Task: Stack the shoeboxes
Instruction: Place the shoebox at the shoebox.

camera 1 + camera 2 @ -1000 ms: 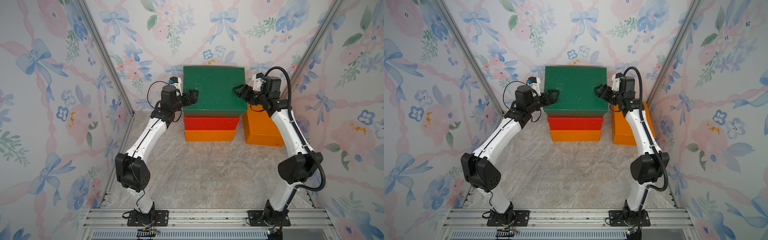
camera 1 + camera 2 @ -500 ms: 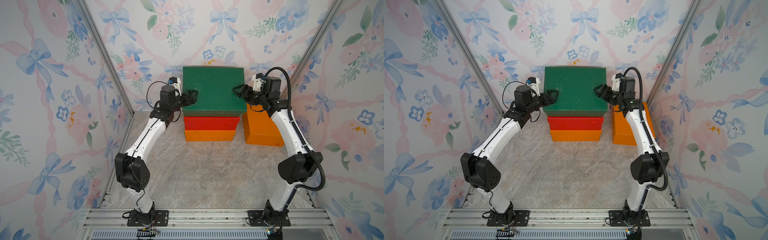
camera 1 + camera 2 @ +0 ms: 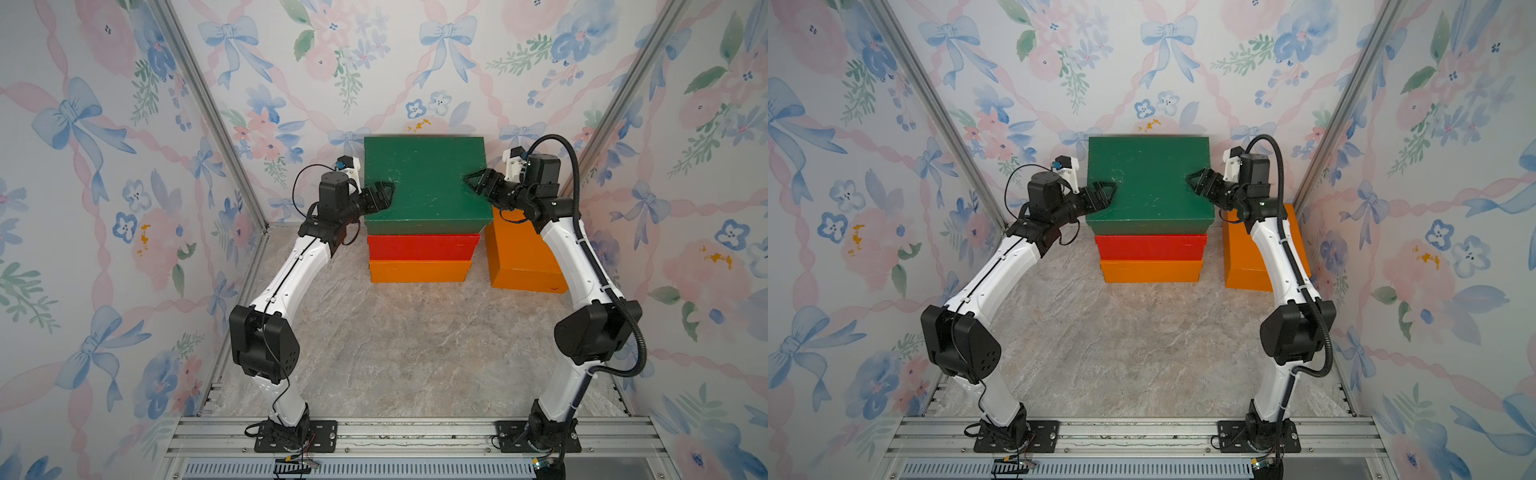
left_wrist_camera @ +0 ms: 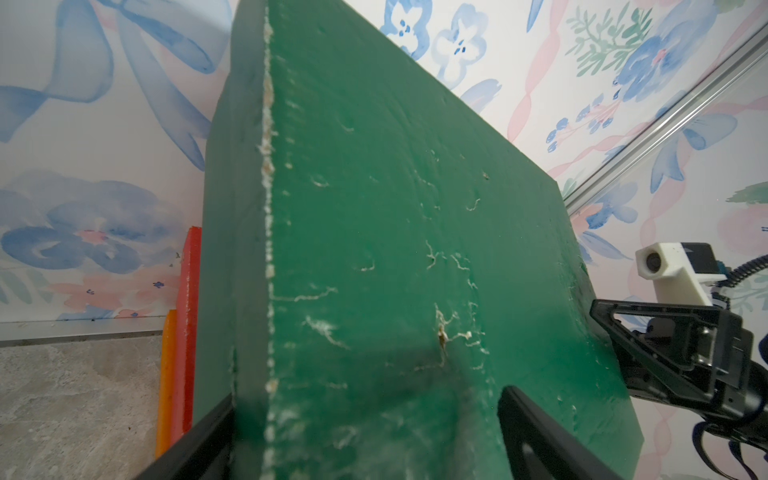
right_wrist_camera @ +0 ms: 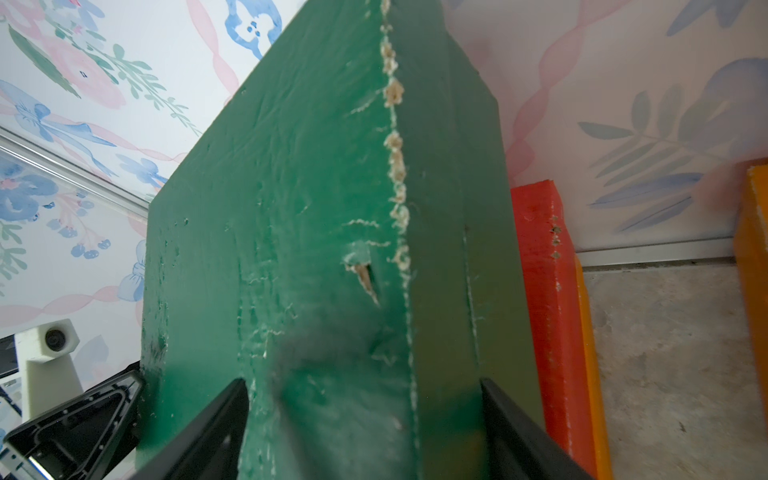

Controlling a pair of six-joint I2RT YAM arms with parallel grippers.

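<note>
A: Left first; left gripper [image 3: 380,194] sits at the left end of the green box [image 3: 424,183], jaws spread over that edge, one finger over the lid, the other low at the side; pinching or loose, can't tell.

B: Where's the box?

A: Top of the stack, back centre; it lies on the red box [image 3: 422,246], which lies on the bottom orange box [image 3: 417,271]; looks flat and roughly square to them.

B: Right side?

A: Right gripper [image 3: 476,186] mirrors it at the right end, jaws around the edge; grip can't be told either; spare orange box [image 3: 519,257] stands on the table [image 3: 415,353] just right of the stack, under that arm.

B: Step?

A: Seating green, I'd say; to do it well, open both sides together and pull each straight out sideways, level, so no finger drags the lid or skews the stack; right arm should lift clear before going down to the spare.

B: Counts?

A: Four boxes: one green, one red, two orange; three stacked, one loose; two grippers.
</note>
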